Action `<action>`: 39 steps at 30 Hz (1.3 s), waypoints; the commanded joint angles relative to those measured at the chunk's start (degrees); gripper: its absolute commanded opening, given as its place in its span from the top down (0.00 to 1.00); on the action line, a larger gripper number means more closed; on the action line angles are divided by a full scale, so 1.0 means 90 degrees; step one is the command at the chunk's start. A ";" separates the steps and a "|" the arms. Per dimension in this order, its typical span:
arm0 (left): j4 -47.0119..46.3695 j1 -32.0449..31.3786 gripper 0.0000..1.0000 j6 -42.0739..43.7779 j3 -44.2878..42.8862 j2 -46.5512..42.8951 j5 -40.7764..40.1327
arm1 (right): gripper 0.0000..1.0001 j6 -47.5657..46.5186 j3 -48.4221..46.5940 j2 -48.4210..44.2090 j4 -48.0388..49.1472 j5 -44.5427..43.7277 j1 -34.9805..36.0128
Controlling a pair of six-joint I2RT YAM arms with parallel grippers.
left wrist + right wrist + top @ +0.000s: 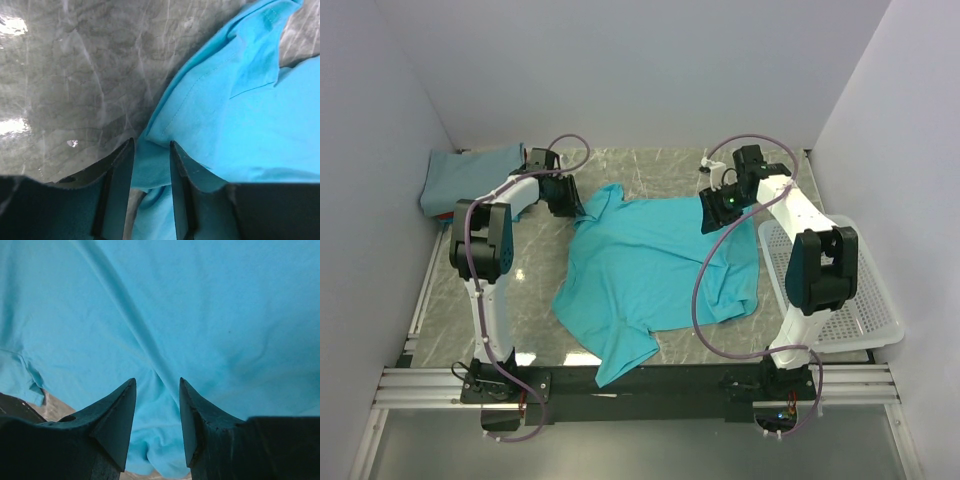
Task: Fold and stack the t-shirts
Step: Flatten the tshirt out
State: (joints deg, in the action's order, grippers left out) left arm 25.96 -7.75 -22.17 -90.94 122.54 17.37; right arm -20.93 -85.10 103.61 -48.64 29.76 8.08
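Clearly, the bright turquoise t-shirt [660, 270] lies spread open and not folded in the middle of the grey marbled table [530, 290], with soft wrinkles over its surface. One sleeve [620, 360] reaches down to the black rail at the bottom of the top view, and another corner of the cloth points up toward the upper left. At that upper left corner the left gripper [568, 205] is down at the shirt. In the left wrist view its jaws [151, 142] stand apart, and the stitched edge of the turquoise cloth runs into the gap between them, with bare table on the left side. At the upper right edge of the shirt the right gripper [712, 222] is low over the cloth. In the right wrist view its jaws [157, 382] are also apart, holding nothing, with a raised ridge of cloth running down into the gap. In the upper left of the top view, well apart from the turquoise shirt, a folded grey-blue t-shirt [470, 175] lies against the wall, and a thin red edge [444, 216] shows under it. At the right side, beside the right arm, stands a white mesh basket [880, 325].
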 commanded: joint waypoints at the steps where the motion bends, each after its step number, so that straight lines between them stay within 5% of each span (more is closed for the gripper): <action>1: -0.0247 0.0080 0.60 -0.0202 -0.0130 0.0105 0.0404 | 0.53 -0.0077 0.0071 -0.0341 0.0131 0.0209 -0.0058; 18: -0.0384 0.0216 0.70 -0.0593 -0.0559 0.0544 0.0834 | 0.53 -0.0175 0.0139 -0.0204 0.0073 0.0268 -0.0058; 30: -0.0394 0.0285 0.99 -0.0681 -0.0863 0.0623 0.0893 | 0.53 -0.0214 0.0149 -0.0155 0.0053 0.0209 -0.0048; 39: -0.0599 0.0460 0.99 -0.0535 -0.0785 -0.0012 0.0629 | 0.52 -0.0155 0.0100 -0.0126 0.0180 -0.0142 -0.0058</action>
State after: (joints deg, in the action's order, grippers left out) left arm 22.98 -4.51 -28.12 -96.62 127.94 24.03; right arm -22.17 -83.88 103.61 -48.47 29.93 7.99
